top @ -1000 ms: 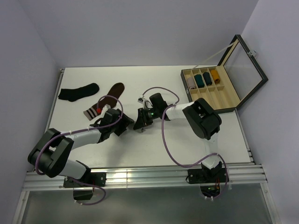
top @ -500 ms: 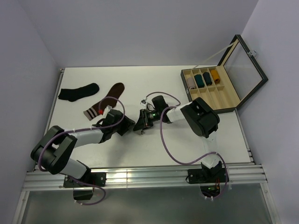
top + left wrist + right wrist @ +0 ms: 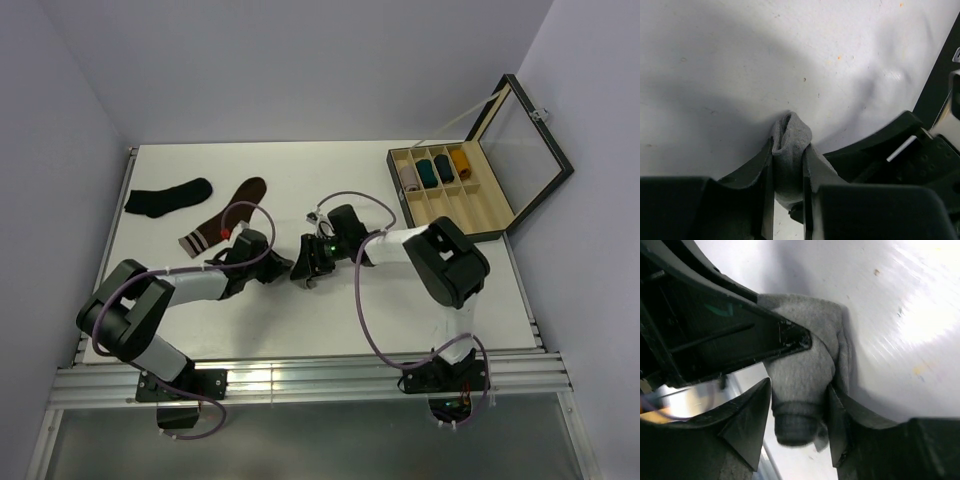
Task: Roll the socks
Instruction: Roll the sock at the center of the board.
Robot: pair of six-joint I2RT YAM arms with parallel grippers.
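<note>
Only one of the socks shows in the wrist views, a light grey sock (image 3: 790,150) bunched into a roll on the white table. My left gripper (image 3: 789,146) is shut on it, pinching a fold between both fingers. In the right wrist view the same grey sock (image 3: 802,370) lies between my right gripper's (image 3: 800,390) fingers, dark cuff end toward the camera. The jaws stand open around it, with a thin gap at the left finger (image 3: 747,422). From above, the left gripper (image 3: 285,268) and right gripper (image 3: 303,266) meet tip to tip mid-table and hide the sock.
A black sock (image 3: 168,196) and a dark brown sock with a pale striped cuff (image 3: 228,217) lie at the back left. An open wooden box (image 3: 470,236) with rolled socks in its compartments stands at the back right, lid (image 3: 525,130) raised.
The left jaws have closed onto the grey sock. The right jaws have widened around it. The left gripper has edged right toward the right one.
</note>
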